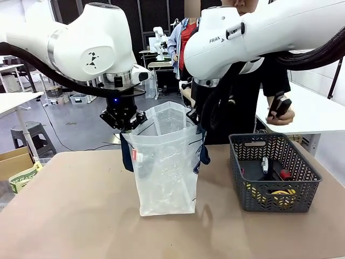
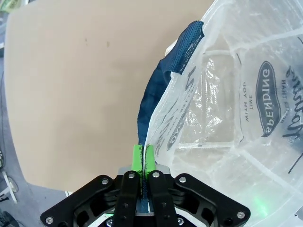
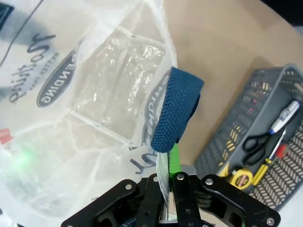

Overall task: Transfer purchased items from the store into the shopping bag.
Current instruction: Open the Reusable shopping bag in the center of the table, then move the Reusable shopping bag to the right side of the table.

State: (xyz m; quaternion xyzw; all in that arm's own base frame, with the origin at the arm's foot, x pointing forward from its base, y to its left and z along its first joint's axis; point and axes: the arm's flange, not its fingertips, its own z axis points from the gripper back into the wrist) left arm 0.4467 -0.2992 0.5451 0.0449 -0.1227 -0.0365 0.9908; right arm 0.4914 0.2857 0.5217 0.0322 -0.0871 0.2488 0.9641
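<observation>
Left gripper (image 2: 143,150) and right gripper (image 3: 169,158) each pinch opposite rims of bag (image 1: 164,172), upright on table (image 1: 64,216), left of basket (image 1: 253,202). Spread evenly: mouth wide, taut, base down, no tearing.

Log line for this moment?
left gripper: shut on bag | right gripper: shut on bag | bag: held open | basket: holds items

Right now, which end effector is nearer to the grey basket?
Right. The right end effector grips the rim of the shopping bag facing the grey basket; the left end effector grips the opposite rim, farther away.
</observation>
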